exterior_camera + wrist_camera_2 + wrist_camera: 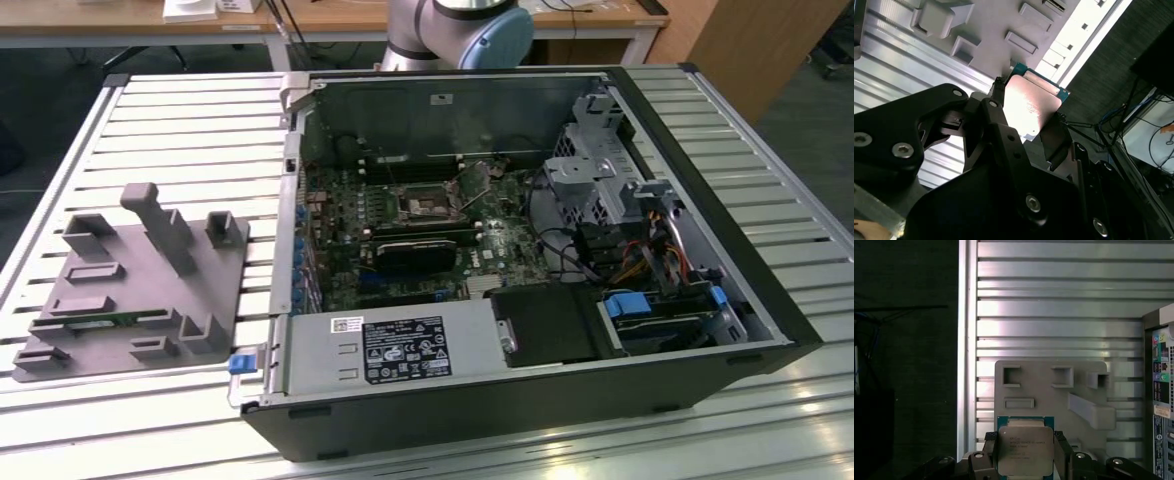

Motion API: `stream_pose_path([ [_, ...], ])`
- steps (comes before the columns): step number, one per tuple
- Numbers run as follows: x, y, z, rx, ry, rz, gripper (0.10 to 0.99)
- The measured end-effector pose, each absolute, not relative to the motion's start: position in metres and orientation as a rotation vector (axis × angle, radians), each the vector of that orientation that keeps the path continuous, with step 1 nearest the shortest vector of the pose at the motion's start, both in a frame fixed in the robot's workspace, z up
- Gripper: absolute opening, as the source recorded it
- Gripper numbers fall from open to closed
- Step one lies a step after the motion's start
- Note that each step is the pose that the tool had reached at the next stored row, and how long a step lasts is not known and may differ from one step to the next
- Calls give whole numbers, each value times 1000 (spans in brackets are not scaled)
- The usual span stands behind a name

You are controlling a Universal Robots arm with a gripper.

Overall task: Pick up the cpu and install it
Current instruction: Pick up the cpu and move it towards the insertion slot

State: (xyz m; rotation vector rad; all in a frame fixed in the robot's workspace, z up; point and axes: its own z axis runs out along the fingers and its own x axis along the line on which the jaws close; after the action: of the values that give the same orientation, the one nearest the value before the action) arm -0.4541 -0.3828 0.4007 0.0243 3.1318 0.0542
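The cpu (1025, 452) is a flat square chip with a silvery metal top and a thin green edge. My gripper (1025, 442) is shut on it, with one black finger (1062, 450) on each of two opposite sides. In the second wrist view the cpu (1031, 102) stands between the same fingers (998, 112) of the gripper (1028, 125). It hangs well above the grey fixture plate (1054, 395) on the slatted table. The black-framed socket (418, 205) lies on the motherboard inside the open computer case (534, 400).
The grey fixture plate (127, 290) with raised blocks lies on the slatted metal table (187, 130), at the exterior view's left of the case. The arm's base (461, 30) stands behind the case. Cables and drive cages (641, 250) fill the case's right part.
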Motion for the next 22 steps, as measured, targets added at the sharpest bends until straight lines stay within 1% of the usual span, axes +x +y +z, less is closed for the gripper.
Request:
stream_pose_path([
  [21, -454, -382, 423, 24, 3132, 54, 533],
  [22, -454, -382, 429, 24, 3132, 54, 533],
])
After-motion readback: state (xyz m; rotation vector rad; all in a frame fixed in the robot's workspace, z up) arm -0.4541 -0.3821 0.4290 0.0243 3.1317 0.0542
